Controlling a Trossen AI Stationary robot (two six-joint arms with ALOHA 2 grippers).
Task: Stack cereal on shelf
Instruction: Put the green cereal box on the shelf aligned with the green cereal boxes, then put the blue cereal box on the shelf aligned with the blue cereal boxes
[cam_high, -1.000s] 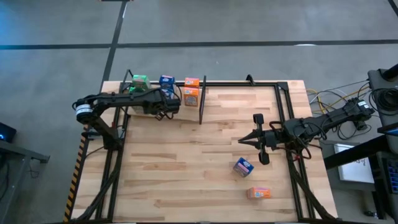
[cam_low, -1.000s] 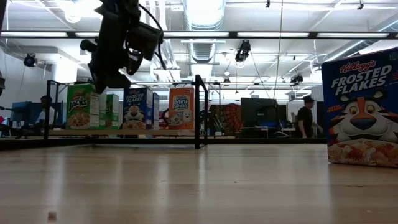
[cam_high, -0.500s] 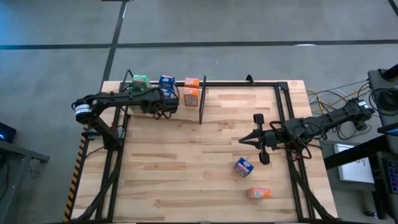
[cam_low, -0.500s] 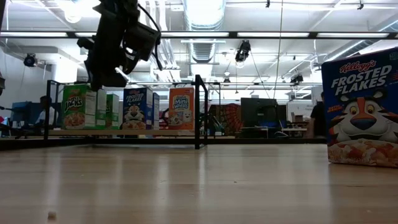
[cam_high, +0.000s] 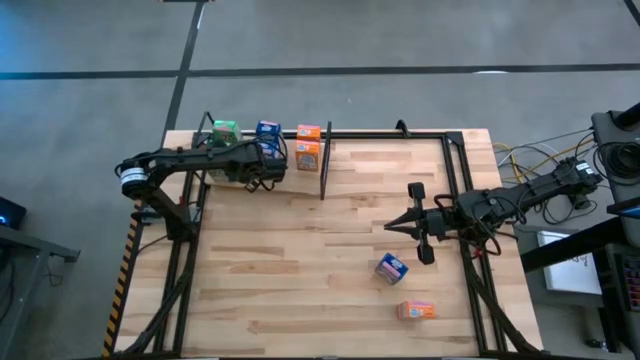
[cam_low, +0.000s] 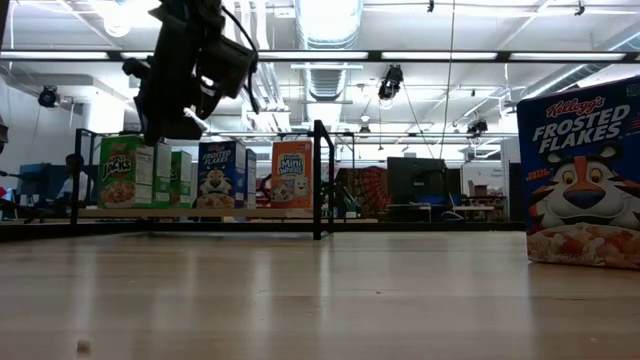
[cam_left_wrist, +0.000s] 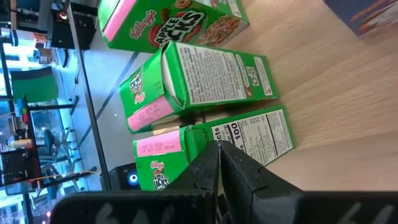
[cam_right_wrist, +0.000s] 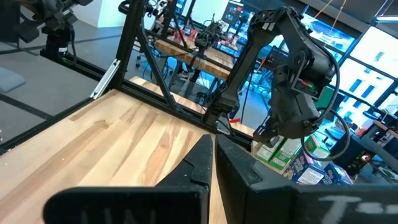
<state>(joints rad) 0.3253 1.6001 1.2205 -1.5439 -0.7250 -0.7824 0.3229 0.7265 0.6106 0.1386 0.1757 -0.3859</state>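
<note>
Three green cereal boxes (cam_left_wrist: 211, 81) stand upright on the shelf (cam_low: 200, 212) at the far left. Blue (cam_high: 267, 130) and orange (cam_high: 307, 153) boxes stand beside them, left of the black divider rod (cam_low: 318, 180). My left gripper (cam_left_wrist: 219, 154) is shut, with its tips at the nearest green box (cam_low: 127, 172). My right gripper (cam_high: 392, 226) is shut and empty, hovering at mid-right. A blue box (cam_high: 391, 267) and an orange box (cam_high: 416, 310) lie on the tabletop near it. My left gripper has its shut fingertips (cam_left_wrist: 211, 163) against the nearest green box, at the top of its narrow printed side (cam_left_wrist: 252, 132). The fingers come from above, slanting down. The box stands upright on the shelf plank. The exact spot of touch is hidden behind the fingers.
The black shelf frame (cam_high: 400, 132) runs along the table's far edge and down its right side. The blue Frosted Flakes box (cam_low: 585, 180) stands close to the low camera. Bare wooden tabletop (cam_high: 290, 270) lies between the shelf and the loose boxes. People show in the room behind.
My left gripper has gone a little toward the table's left edge. The nearest green box has slid the same way on the shelf and turned slightly, so it shows more of its narrow side. It stays upright.
</note>
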